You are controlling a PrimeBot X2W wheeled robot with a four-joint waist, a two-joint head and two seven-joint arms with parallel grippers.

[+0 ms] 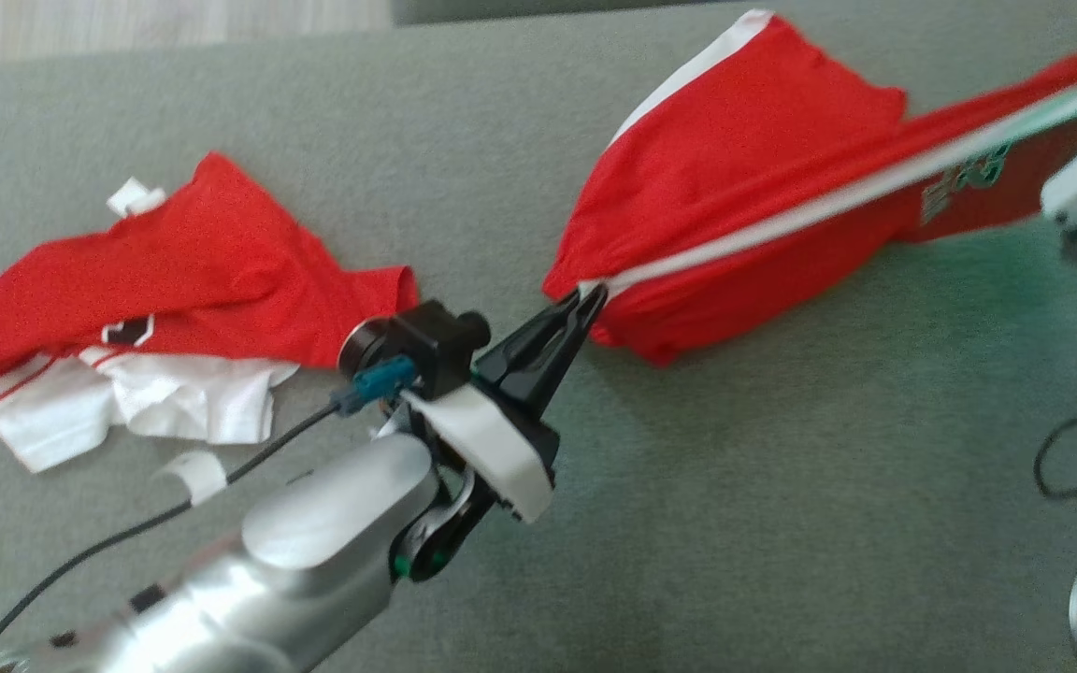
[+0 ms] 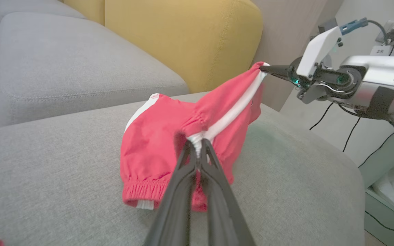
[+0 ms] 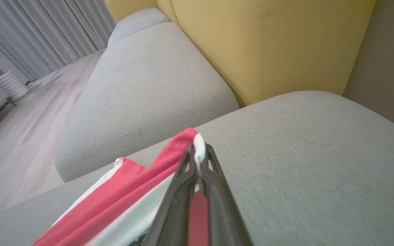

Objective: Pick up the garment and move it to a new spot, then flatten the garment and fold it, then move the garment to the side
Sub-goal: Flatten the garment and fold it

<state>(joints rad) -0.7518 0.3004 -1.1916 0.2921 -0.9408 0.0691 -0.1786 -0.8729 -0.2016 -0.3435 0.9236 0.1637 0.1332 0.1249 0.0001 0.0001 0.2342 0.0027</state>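
Red garment sits upper right in the head view, stretched taut, its lower folds resting on the grey seat cushion. Left gripper is clenched on one end, right gripper on the other. Yellow backrest behind. Curtains and wood floor at left of the right wrist view.

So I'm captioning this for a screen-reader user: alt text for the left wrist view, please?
The left gripper is shut on the white stripe of a red garment, whose far end the right gripper pinches higher up. Its lower part rests on a grey sofa cushion, with a yellow back cushion behind.
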